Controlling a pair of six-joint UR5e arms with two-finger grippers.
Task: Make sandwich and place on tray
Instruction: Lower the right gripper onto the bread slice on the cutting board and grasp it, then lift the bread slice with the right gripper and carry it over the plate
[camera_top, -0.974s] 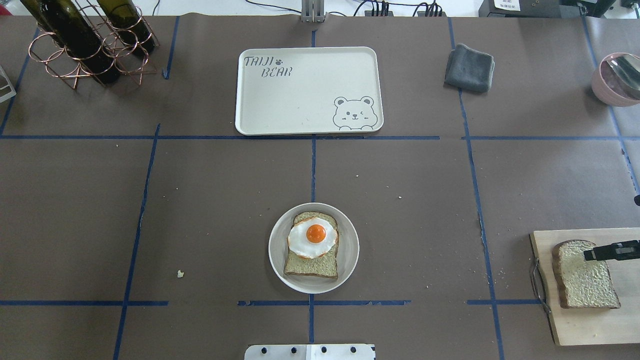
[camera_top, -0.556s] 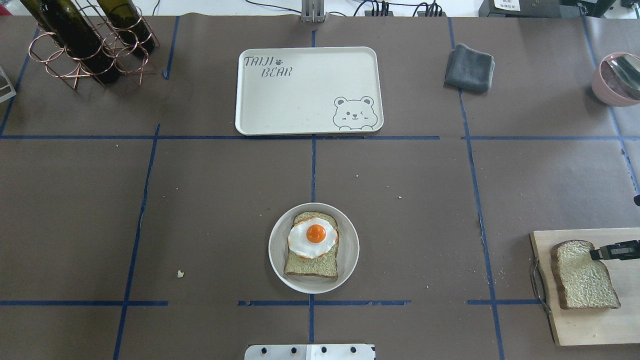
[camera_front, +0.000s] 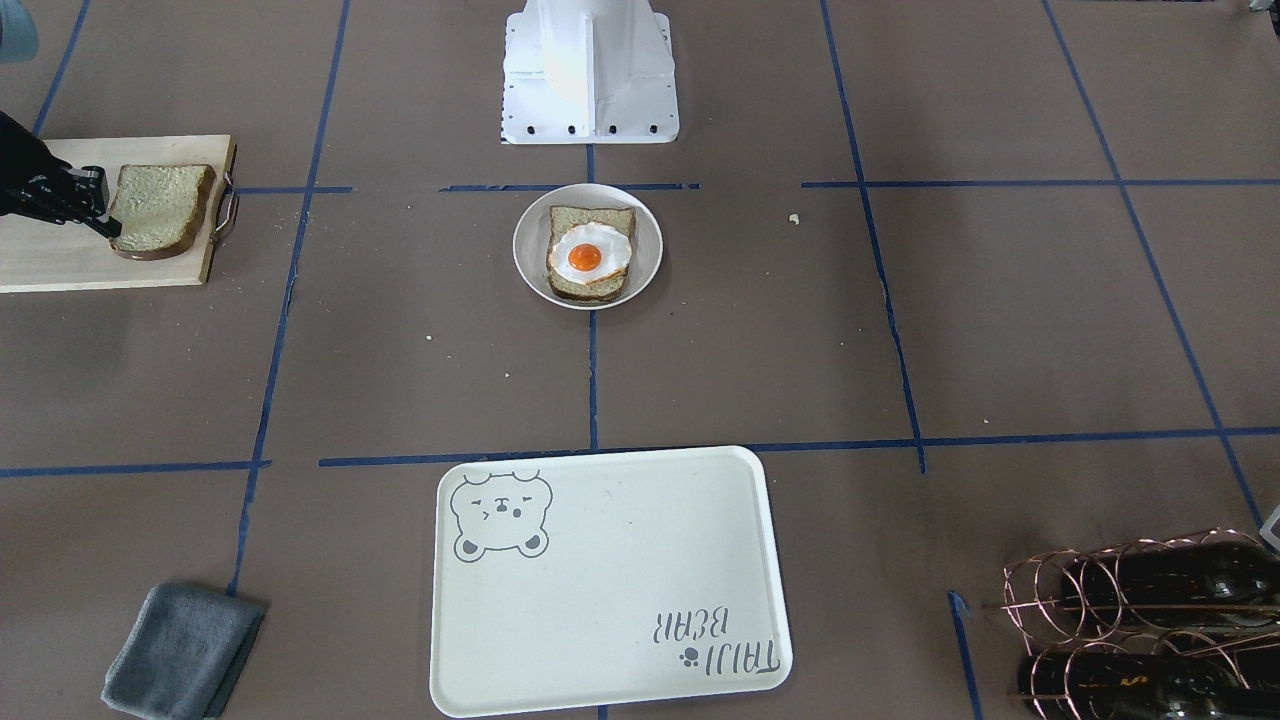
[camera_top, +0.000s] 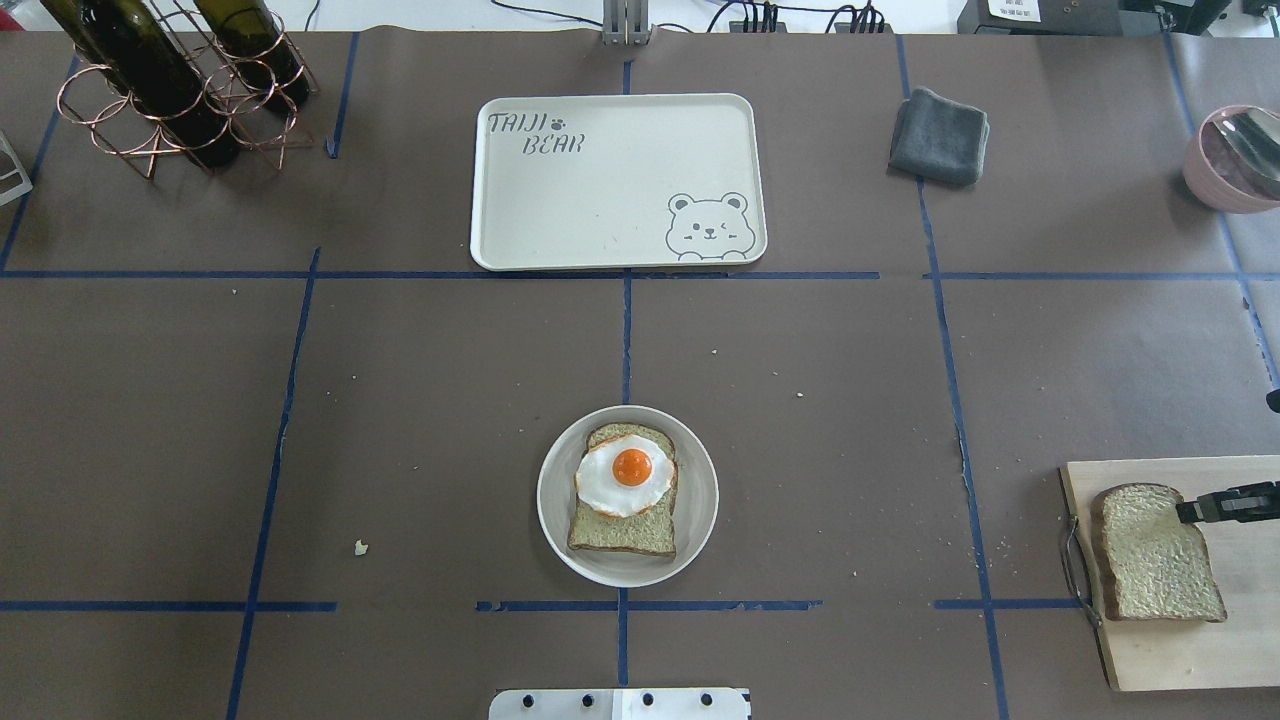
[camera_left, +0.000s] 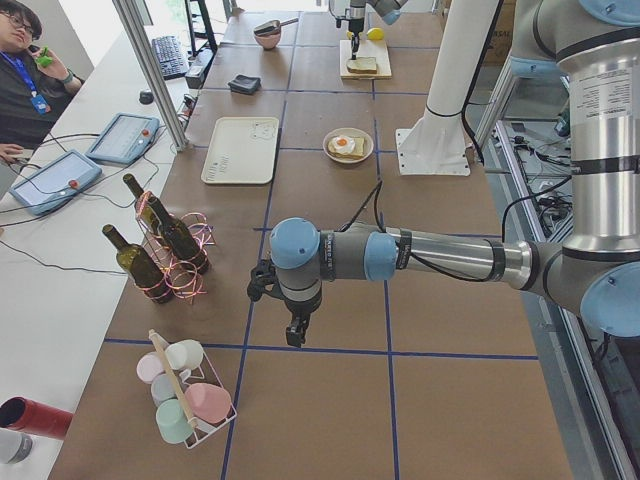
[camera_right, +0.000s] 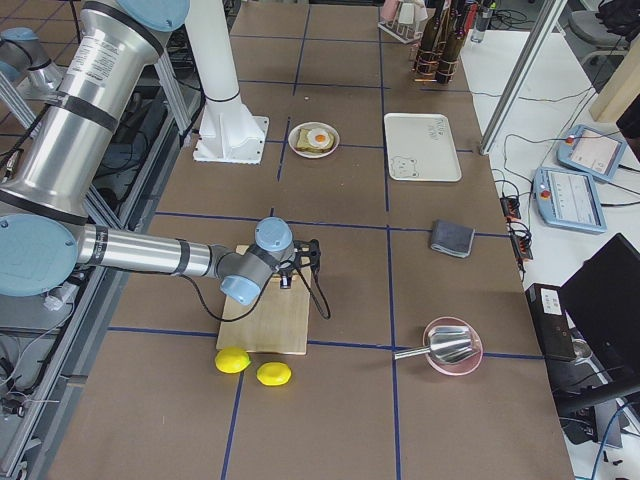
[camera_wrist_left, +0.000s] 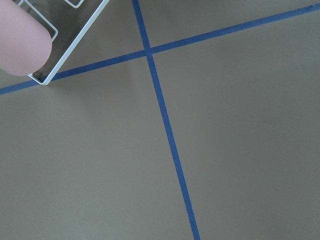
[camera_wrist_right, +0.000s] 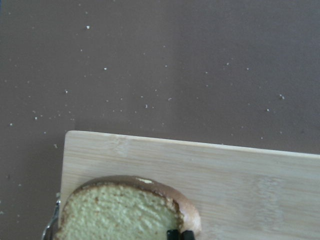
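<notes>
One bread slice (camera_top: 620, 535) lies on a small round white plate (camera_top: 552, 500) at front centre, with the fried egg (camera_top: 625, 480) on top. The second bread slice (camera_top: 1150, 555) lies flat on the wooden cutting board (camera_top: 1180, 650) at the right. My right gripper (camera_top: 1185, 513) is low at that slice's far right corner; in the right wrist view its fingertips (camera_wrist_right: 179, 234) stand close together on the crust. The cream bear tray (camera_top: 600, 200) lies bare at the far centre. My left gripper (camera_left: 293, 335) hovers over bare table far left; it is open.
A grey folded cloth (camera_top: 938, 135) lies right of the tray. A copper rack with wine bottles (camera_top: 170, 80) stands far left. A pink bowl with a metal scoop (camera_top: 1235, 160) sits far right. Two lemons (camera_right: 232, 360) lie beyond the board. A cup rack (camera_left: 185, 395) stands near the left gripper.
The right gripper's tip stayed at the slice's right corner. The slice on the board turned and shifted slightly left. Nothing else moved.
</notes>
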